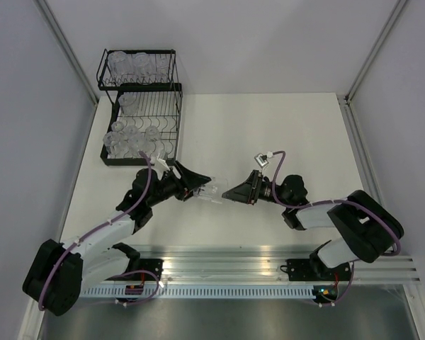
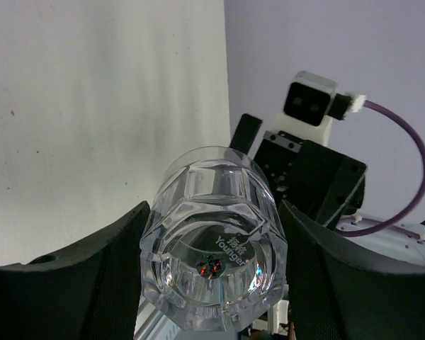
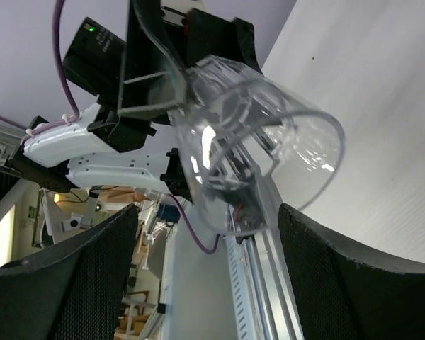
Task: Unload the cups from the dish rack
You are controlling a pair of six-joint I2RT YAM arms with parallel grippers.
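dish rack [image 1: 179, 106]: far-left on table [image 1: 269, 134] | cup [image 1: 212, 190]: between left gripper [image 1: 204, 186], right gripper [image 1: 228, 193]

Shows a white matte table [image 1: 269, 134] boxed in by pale grey walls [image 1: 255, 42] on three sides; has a ribbed aluminium rail [image 1: 234, 263] along the near edge, catching glare.

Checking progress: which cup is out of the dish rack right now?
The cup in the left gripper; the others sit in the dish rack.
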